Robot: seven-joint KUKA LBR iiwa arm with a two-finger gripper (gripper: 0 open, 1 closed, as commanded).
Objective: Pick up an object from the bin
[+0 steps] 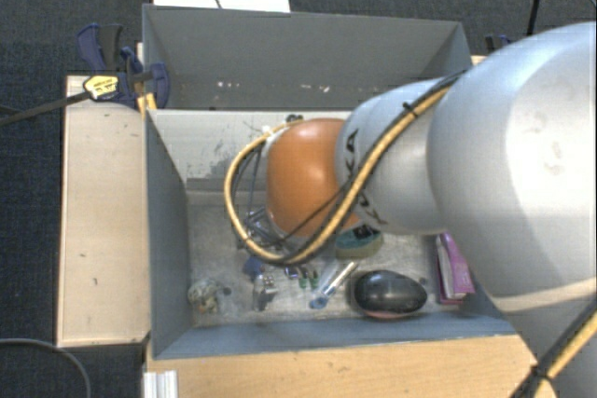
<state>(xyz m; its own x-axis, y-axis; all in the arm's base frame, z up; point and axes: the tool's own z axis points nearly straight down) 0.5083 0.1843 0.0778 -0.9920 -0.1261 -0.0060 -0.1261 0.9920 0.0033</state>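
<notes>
The arm looms nearest; the gripper's state cannot be told. The dark oval thing, near right, looks hard, smooth and probably slippery, best pinched across its narrow width.

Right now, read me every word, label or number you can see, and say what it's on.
Arm: dark letters beside the orange cover, crossed by a cable, too blurred to read.
Purple pack at the right side of the bin: no print legible.
Nothing else has readable text.
</notes>
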